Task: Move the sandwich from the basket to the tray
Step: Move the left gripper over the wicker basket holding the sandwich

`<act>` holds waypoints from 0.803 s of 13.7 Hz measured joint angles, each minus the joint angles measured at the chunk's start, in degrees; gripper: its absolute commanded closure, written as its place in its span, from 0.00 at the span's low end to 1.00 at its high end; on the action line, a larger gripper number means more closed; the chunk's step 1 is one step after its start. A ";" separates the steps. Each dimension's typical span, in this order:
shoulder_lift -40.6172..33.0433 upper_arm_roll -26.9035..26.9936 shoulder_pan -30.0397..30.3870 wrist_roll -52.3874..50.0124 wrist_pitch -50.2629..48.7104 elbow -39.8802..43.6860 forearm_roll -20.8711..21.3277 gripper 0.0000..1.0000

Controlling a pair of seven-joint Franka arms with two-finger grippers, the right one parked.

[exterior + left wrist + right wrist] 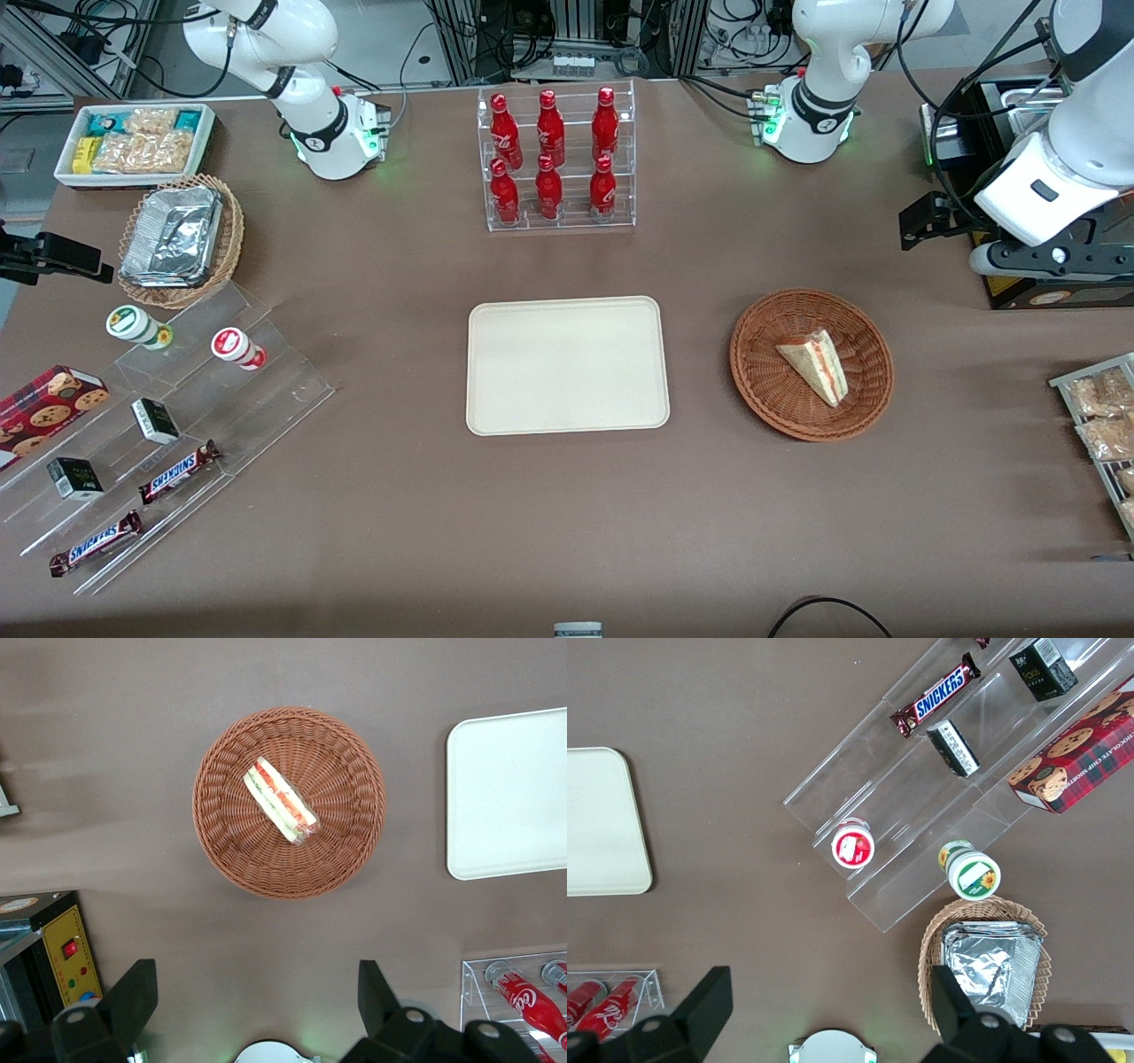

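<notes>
The sandwich (815, 365) (282, 801), a clear-wrapped wedge of pale bread with red and green filling, lies in the round reddish-brown wicker basket (769, 392) (229, 835). The cream tray (567, 365) (514, 797) lies flat beside the basket, toward the parked arm's end, with nothing on it. My gripper (923, 223) (255, 997) hangs high above the table, farther from the front camera than the basket and toward the working arm's end. It is open wide, holds nothing, and its black fingers (135, 990) are well clear of the basket.
A clear rack of red bottles (556, 159) (527, 1001) stands farther back than the tray. A black box with a yellow panel (1019, 285) (64, 950) sits near my arm. Snack packets (1103, 416) lie at the working arm's table end, stepped acrylic shelves (177, 416) at the parked arm's.
</notes>
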 measured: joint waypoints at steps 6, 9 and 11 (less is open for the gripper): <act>2.71 -0.15 -0.20 0.00 0.27 -0.10 -0.01 0.00; 5.48 -0.20 -0.27 0.00 4.68 -2.61 0.00 0.00; 6.15 -0.20 -0.27 0.00 9.81 -6.72 0.00 0.00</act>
